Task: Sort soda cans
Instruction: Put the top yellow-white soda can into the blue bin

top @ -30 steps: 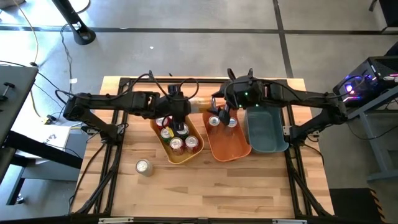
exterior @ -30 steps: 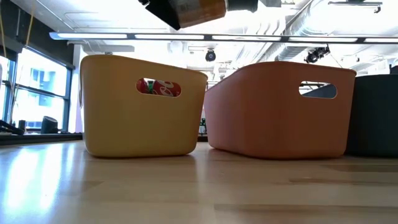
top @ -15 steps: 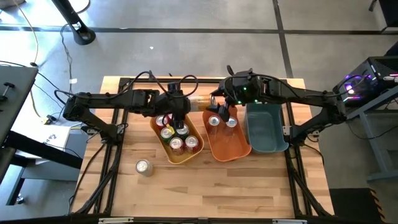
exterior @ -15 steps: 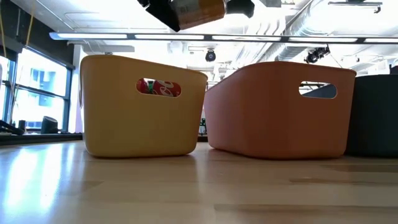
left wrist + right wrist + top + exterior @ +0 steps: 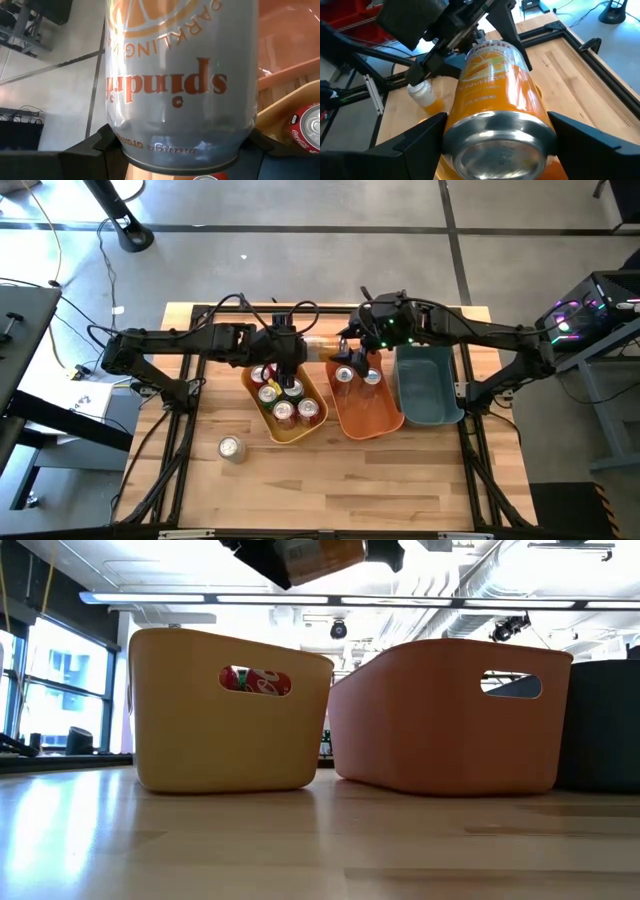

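A silver and orange soda can (image 5: 319, 344) hangs in the air over the far ends of the yellow bin (image 5: 262, 416) and the orange bin (image 5: 385, 417), between my two grippers. My left gripper (image 5: 300, 344) is shut on its left end. My right gripper (image 5: 345, 346) is open; its fingers (image 5: 420, 136) stand on either side of the can's silver right end (image 5: 497, 150), and I cannot tell whether they touch it. In the low view the can (image 5: 318, 554) shows at the top edge. Several red cans (image 5: 283, 402) stand in the yellow bin, and two cans (image 5: 357, 375) in the orange bin. My left gripper pinches the can's end nearest it (image 5: 125, 140) between its two fingers (image 5: 95, 150), one on each side of the round wall. The fingers come from the table's left, slanting down. The can sticks out beyond them toward the right gripper, lifted clear above the bins.
A teal bin (image 5: 447, 408) stands to the right of the orange bin. One loose can (image 5: 231, 448) stands on the wooden table (image 5: 400, 480) in front of the yellow bin. A red can (image 5: 255, 680) shows through the yellow bin's handle slot.
My right gripper has turned a little at the can's right end. The can and my left gripper have kept their place.
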